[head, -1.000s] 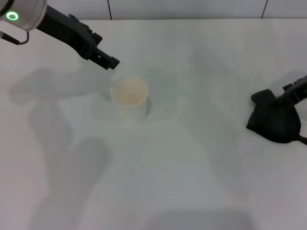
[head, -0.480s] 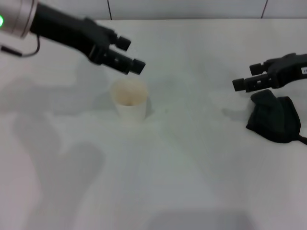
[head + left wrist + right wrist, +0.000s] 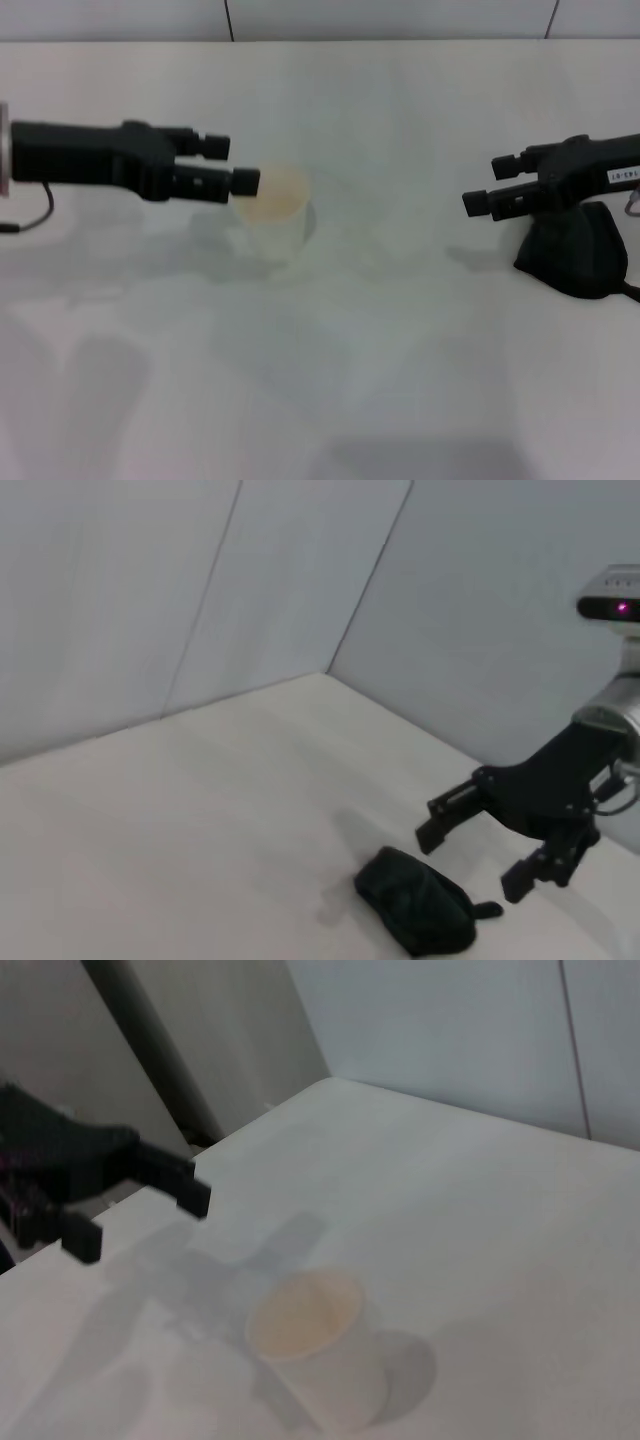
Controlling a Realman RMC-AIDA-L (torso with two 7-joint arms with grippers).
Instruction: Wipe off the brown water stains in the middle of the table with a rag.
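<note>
No brown stain shows mid-desk [image 3: 400, 380]; the rag [image 3: 575, 255] lies near the right edge, under the empty, spread right pincer [image 3: 483, 187]. The left pincer [image 3: 232, 163] is spread beside the cup [image 3: 275, 222].

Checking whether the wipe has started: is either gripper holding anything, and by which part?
Nothing is held. The left gripper hangs open beside the cup; the right gripper is open above the table, rag lying loose.

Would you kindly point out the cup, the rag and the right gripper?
cup [image 3: 278, 215]: head view, on its side wall.
rag [image 3: 578, 255]: head view, middle of the dark cloth.
right gripper [image 3: 487, 187]: head view, between its fingertips.
</note>
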